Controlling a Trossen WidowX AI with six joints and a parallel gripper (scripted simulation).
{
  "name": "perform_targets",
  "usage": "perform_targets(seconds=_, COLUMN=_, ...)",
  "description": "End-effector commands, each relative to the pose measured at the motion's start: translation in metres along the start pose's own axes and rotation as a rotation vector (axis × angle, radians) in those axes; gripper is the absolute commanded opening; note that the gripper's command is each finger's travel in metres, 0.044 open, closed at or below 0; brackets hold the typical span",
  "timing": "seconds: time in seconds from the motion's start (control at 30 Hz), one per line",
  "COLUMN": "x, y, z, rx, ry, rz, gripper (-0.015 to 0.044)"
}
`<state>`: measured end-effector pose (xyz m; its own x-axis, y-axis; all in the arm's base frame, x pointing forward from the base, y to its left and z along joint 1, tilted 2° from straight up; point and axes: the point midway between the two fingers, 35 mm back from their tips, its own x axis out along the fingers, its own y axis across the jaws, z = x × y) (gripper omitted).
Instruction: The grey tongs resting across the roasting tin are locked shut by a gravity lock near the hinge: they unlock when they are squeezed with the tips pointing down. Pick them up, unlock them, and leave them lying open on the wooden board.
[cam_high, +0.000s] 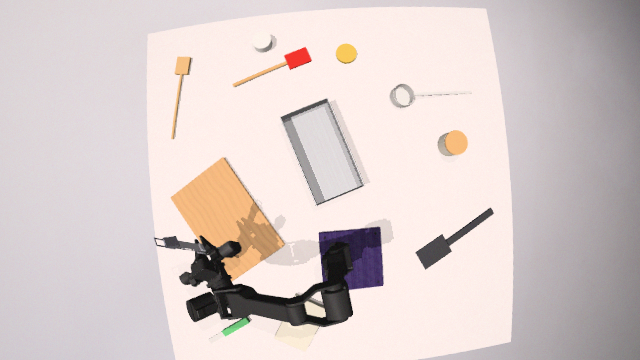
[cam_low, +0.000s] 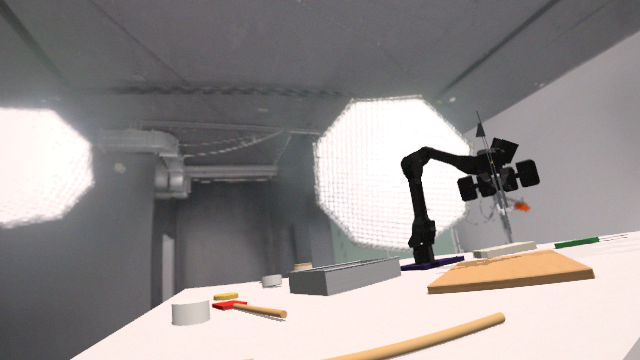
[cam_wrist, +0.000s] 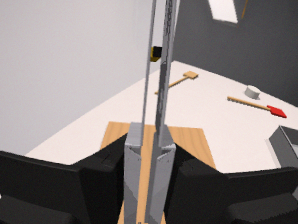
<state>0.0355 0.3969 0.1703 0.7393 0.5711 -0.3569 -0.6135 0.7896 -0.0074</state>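
The grey tongs are held in the air, steeply upright in the exterior view, over the left side near the wooden board. One end with a dark piece points up; the other hangs lower, above the board's height. I cannot tell whether the lock is released. My gripper is shut on the tongs, whose two arms show a narrow gap in the wrist view. The roasting tin is empty.
The purple base plate is right of the board. A cream block and a green marker lie near the arm. A red-headed spatula and a wooden spatula lie farther back.
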Motion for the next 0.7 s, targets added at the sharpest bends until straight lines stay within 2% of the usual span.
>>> perform_targets(seconds=0.0, x=-0.001, y=-0.001, z=0.003, rx=0.004, ry=-0.009, rz=-0.002, gripper=-0.0150)
perform_targets(seconds=0.4, x=-0.001, y=-0.001, z=0.003, rx=0.003, ry=-0.007, rz=-0.002, gripper=-0.0150)
perform_targets(seconds=0.67, x=0.009, y=0.009, z=0.005, rx=-0.029, ry=0.072, rz=0.010, gripper=-0.0150)
